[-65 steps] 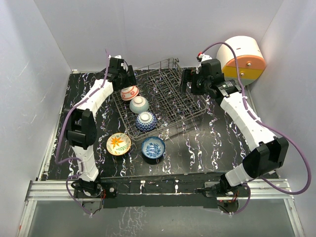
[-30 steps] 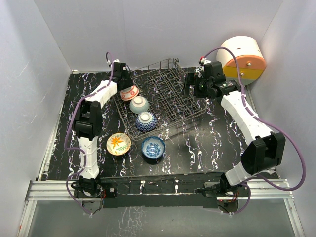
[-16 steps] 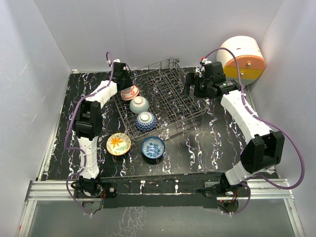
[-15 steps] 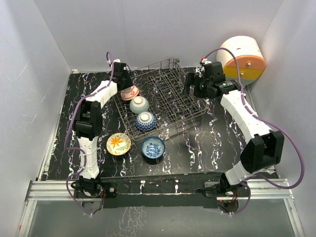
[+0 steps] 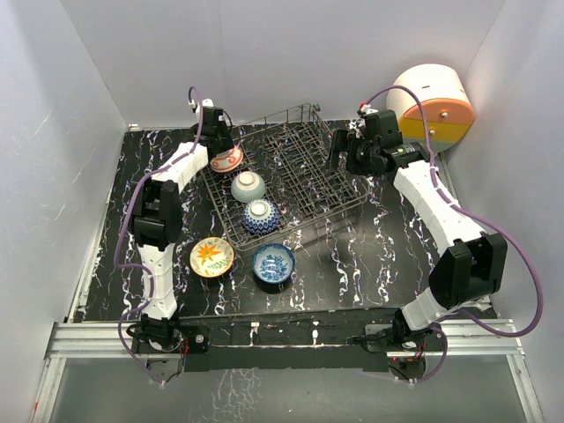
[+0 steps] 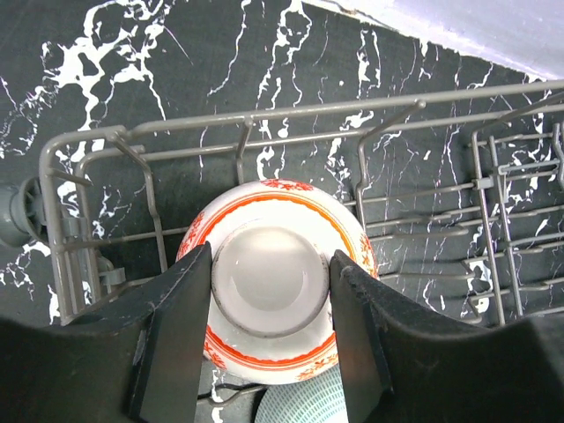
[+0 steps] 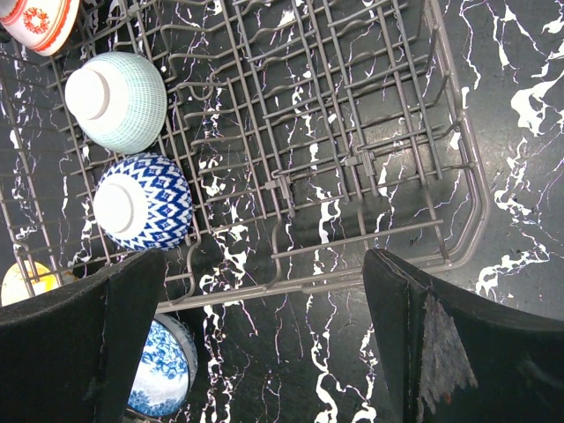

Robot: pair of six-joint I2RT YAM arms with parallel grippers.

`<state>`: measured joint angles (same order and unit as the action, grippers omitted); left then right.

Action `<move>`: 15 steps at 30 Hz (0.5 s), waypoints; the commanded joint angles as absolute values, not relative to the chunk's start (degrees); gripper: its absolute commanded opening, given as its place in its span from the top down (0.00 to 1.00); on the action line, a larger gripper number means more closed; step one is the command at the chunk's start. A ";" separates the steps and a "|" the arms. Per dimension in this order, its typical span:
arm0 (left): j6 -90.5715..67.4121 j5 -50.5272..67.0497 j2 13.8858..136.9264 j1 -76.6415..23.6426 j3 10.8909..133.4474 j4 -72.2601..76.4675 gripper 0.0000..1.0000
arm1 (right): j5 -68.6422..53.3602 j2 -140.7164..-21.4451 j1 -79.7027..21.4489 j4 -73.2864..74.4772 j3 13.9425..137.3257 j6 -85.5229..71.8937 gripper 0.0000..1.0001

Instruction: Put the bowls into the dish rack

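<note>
The dark wire dish rack point(image 5: 304, 167) holds three upturned bowls in its left row. My left gripper point(image 5: 217, 144) is shut on the foot ring of the orange-red bowl point(image 5: 226, 159) at the rack's far left corner; in the left wrist view the gripper point(image 6: 270, 282) has a finger on each side of the bowl's point(image 6: 273, 339) foot. The grey-green bowl point(image 5: 248, 186) and a blue-white patterned bowl point(image 5: 261, 216) sit in front of it. A yellow floral bowl point(image 5: 211, 256) and a blue-white bowl point(image 5: 274, 263) stand upright on the table. My right gripper point(image 5: 340, 150) is open and empty above the rack's right side point(image 7: 352, 167).
A round white-orange-yellow drawer unit point(image 5: 434, 106) stands at the back right corner. White walls close in the black marbled table on three sides. The rack's right rows of tines point(image 7: 291, 97) hold nothing.
The orange-red bowl has shifted a little toward the rack's far left corner and tilted with my left gripper on it. My right gripper has stayed nearly still.
</note>
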<state>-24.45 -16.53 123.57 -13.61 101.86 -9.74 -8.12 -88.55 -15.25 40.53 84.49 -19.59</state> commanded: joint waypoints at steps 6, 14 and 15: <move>-21.01 -19.24 119.92 -13.37 100.54 -2.17 1.00 | -8.49 -88.77 -14.83 38.65 84.86 -19.60 0.01; -18.85 -19.54 122.14 -13.41 100.15 -0.08 1.00 | -8.35 -88.58 -14.61 38.76 84.17 -19.56 0.01; -19.00 -19.43 122.21 -13.37 100.11 -0.12 1.00 | -8.46 -88.55 -14.59 38.76 84.12 -19.45 0.02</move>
